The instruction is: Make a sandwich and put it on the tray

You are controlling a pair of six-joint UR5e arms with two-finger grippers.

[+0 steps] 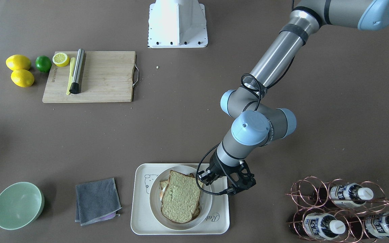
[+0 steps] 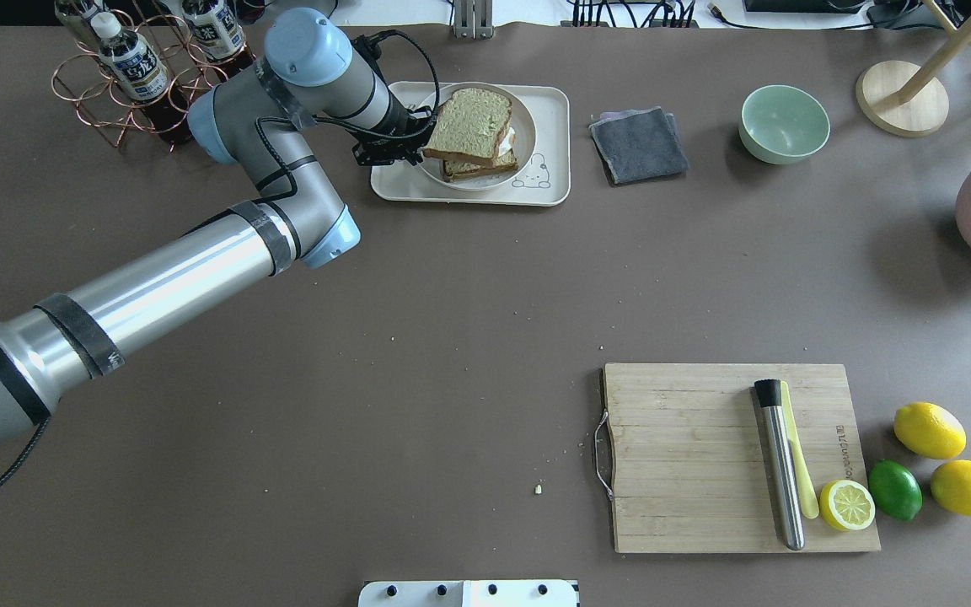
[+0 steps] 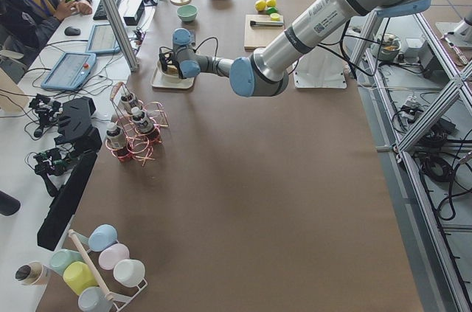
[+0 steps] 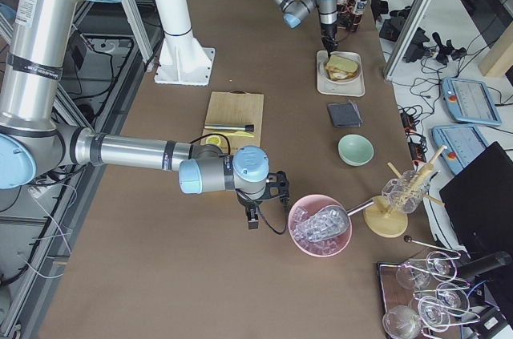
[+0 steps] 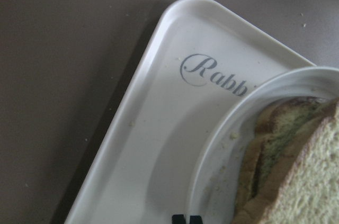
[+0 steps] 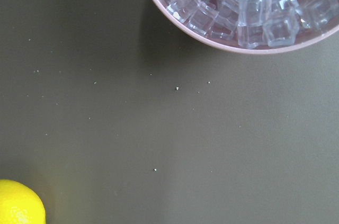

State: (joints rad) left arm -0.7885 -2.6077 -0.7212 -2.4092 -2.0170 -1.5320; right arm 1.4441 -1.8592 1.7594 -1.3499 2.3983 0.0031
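The brown bench (image 1: 194, 135) takes up most of what I see. The left arm (image 2: 165, 287) stretches out long across it to the far edge. The right arm (image 4: 136, 152) is bent low at the other end. A wooden cutting board (image 1: 106, 77) lies close beside the right arm.

The cream tray (image 1: 140, 219), with its bear drawing and "Rabbit" script, sits flat on the bench between a folded grey cloth (image 1: 96, 200) and a copper bottle rack (image 1: 333, 209). A round white plate (image 1: 154, 202) rests on the tray, filling much of it. The sandwich (image 1: 181, 199) lies on that plate. Its two brown-crusted slices are stacked a little askew, with a sliver of white egg (image 2: 506, 142) showing between them.

The left tool (image 5: 186, 218) is down at the plate's rim on the side toward the rack. Its two dark tips are drawn close together, seemingly pinched on the rim.

The right tool (image 4: 255, 212) hangs just beside a pink bowl (image 6: 249, 49) of ice cubes (image 6: 249, 1). It stands wide open.
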